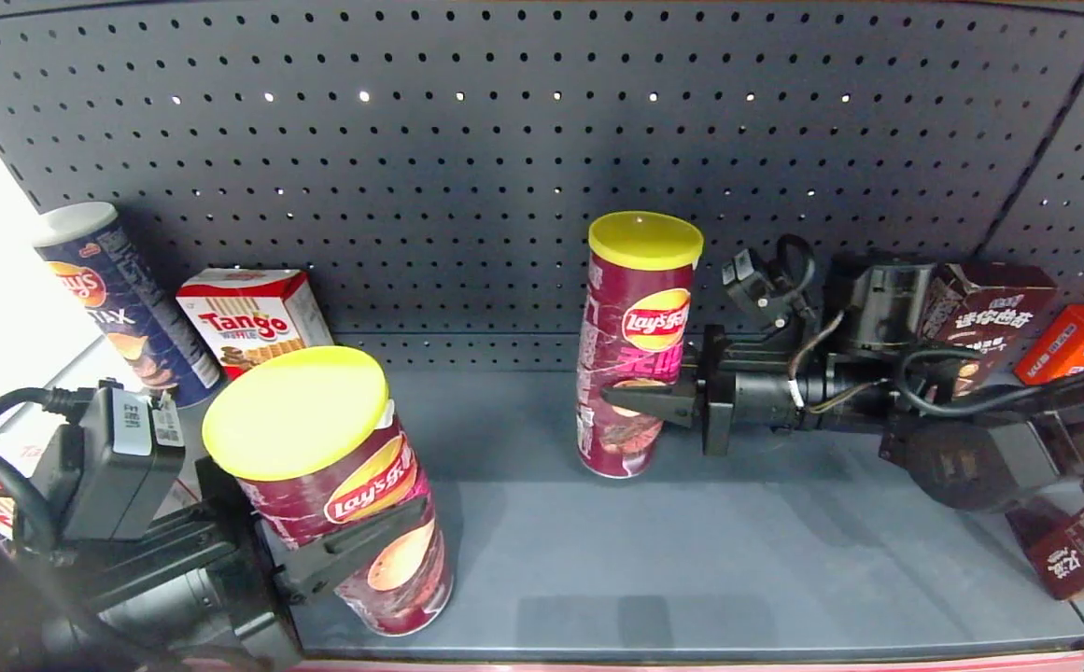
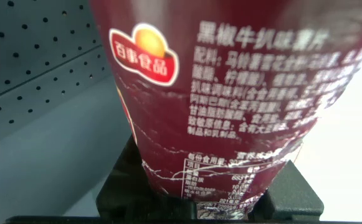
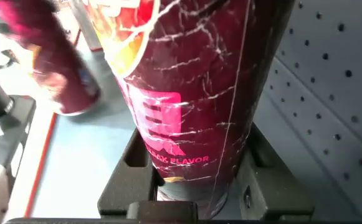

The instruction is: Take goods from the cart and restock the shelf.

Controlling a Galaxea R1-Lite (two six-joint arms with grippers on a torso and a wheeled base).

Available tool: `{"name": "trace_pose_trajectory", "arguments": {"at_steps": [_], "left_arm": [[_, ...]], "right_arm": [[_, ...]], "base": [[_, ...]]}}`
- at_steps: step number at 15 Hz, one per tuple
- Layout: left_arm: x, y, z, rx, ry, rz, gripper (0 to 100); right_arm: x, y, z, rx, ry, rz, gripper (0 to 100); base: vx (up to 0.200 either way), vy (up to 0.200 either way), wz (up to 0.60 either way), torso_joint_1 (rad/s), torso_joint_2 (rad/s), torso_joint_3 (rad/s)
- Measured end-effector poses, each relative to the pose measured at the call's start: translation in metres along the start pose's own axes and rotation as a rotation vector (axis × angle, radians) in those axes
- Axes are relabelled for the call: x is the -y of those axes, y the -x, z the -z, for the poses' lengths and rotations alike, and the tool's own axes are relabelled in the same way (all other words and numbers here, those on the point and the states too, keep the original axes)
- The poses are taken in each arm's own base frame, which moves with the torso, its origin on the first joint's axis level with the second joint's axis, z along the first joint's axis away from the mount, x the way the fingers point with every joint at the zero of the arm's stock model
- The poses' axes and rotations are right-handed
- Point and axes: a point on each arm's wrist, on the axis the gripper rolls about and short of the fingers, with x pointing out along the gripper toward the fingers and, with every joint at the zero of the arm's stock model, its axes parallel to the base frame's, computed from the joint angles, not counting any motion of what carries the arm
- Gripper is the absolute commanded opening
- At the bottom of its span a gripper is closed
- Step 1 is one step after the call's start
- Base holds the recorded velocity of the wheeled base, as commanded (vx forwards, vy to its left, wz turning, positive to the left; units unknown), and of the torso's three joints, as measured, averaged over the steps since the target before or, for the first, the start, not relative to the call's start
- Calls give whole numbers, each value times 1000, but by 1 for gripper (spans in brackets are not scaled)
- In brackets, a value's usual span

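My left gripper (image 1: 347, 551) clasps a maroon, yellow-lidded cardboard chip canister (image 1: 317, 425) at 7 o'clock, my right gripper (image 1: 630, 399) grasps its twin canister (image 1: 640, 317) at 1 o'clock, both side-gripped for upright shelving.

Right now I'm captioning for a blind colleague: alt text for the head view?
The left gripper holds a yellow-lidded maroon chip can near the front edge of the grey shelf; the right gripper holds a matching can upright farther back. A blue can and wafer box stand far left.

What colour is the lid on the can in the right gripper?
Yellow lid on the maroon can; head view shows it best.
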Motion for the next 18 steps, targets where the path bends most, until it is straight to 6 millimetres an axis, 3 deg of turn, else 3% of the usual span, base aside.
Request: {"name": "trace_pose_trajectory", "arguments": {"at_steps": [4,9,13,18], "left_arm": [[3,7,2,-4,1,-13,0],[3,8,-2,13,-6,-23,0],[3,8,-2,15,-8,-22,0],[3,8,-2,15,-7,-23,0]], "right_arm": [[-53,7,-8,61,-17,105,0],[-94,24,16,53,-23,102,0],[-102,32,29,37,-15,104,0],[-95,34,43,-7,31,123,0]], "base": [[0,0,0,0,0,0],[0,0,0,0,0,0],[0,0,0,0,0,0],[0,0,0,0,0,0]]}}
